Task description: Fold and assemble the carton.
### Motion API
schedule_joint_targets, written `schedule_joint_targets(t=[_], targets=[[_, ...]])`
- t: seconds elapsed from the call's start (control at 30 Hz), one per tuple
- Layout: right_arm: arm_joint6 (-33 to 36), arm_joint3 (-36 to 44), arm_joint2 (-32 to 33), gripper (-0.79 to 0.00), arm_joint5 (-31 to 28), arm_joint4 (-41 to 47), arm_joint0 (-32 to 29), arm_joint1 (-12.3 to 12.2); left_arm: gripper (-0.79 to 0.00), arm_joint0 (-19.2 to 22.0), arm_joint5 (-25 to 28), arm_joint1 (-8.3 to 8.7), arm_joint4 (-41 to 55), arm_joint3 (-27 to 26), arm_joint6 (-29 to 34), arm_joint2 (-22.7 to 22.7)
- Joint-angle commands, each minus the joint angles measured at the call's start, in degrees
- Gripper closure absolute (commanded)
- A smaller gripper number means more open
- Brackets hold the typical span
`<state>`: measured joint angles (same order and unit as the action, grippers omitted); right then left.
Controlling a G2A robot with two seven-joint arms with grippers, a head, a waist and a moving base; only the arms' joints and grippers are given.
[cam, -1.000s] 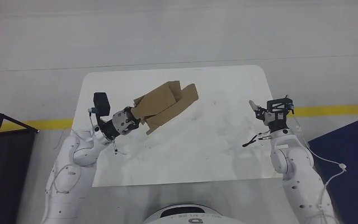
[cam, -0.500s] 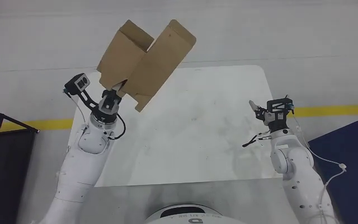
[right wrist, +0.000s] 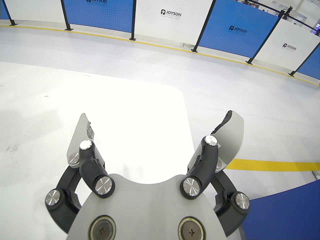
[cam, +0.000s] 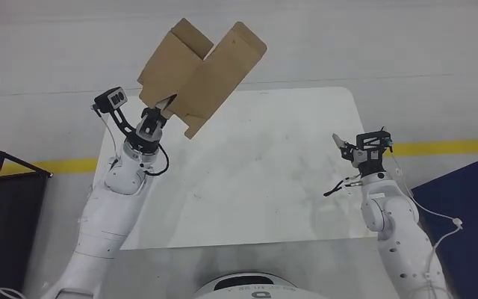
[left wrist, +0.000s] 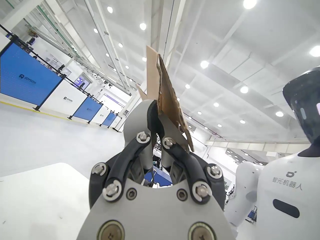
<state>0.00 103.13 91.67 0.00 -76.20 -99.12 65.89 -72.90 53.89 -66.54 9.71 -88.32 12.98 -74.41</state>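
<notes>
Overhead, the left gripper [cam: 161,109] pinches the flat cardboard carton [cam: 200,73] above the table's [cam: 284,194] far-left corner. Its long axis seemingly slants out past the table's far edge, while the open right gripper [right wrist: 160,123] hangs at the right edge.

- The brown corrugated cardboard carton [cam: 200,71] was matt, dry-looking paperboard. Its cut edge showed rough fluting and a paler inner face.
- The left gripper [left wrist: 155,107] had smooth pale grey finger shells, satin black links, bright metal pins and a flat grey base plate of dull metal.
- The right gripper [right wrist: 158,117] had the same dull grey plate and polished round pins. Its black finger pad [right wrist: 221,123] looked coarse and rubbery.
- The white rounded-corner table [cam: 284,194] was smooth with a faint sheen and a few dark scuffs.
- The pale grey floor [cam: 299,45] looked smooth and slightly glossy.
</notes>
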Motion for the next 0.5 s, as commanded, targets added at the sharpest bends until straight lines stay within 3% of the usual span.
schedule_joint_targets(t=[0.0, 0.2, 0.23, 0.33, 0.47], targets=[[0.0, 0.0, 0.0, -0.785, 0.0, 0.0, 0.0, 0.0, 0.000, 0.0, 0.0, 0.00, 0.0, 0.0, 0.0, 0.0], [0.0, 0.0, 0.0, -0.785, 0.0, 0.0, 0.0, 0.0, 0.000, 0.0, 0.0, 0.00, 0.0, 0.0, 0.0, 0.0], [0.0, 0.0, 0.0, -0.785, 0.0, 0.0, 0.0, 0.0, 0.000, -0.6, -2.0, -0.18, 2.8, -0.5, -1.2, 0.7], [0.0, 0.0, 0.0, -0.785, 0.0, 0.0, 0.0, 0.0, 0.000, -2.0, -10.0, -0.75, 22.0, -4.7, -1.7, 4.0], [0.0, 0.0, 0.0, -0.785, 0.0, 0.0, 0.0, 0.0, 0.000, -3.8, -25.7, -1.09, 50.0, -9.7, 2.4, 5.1]])
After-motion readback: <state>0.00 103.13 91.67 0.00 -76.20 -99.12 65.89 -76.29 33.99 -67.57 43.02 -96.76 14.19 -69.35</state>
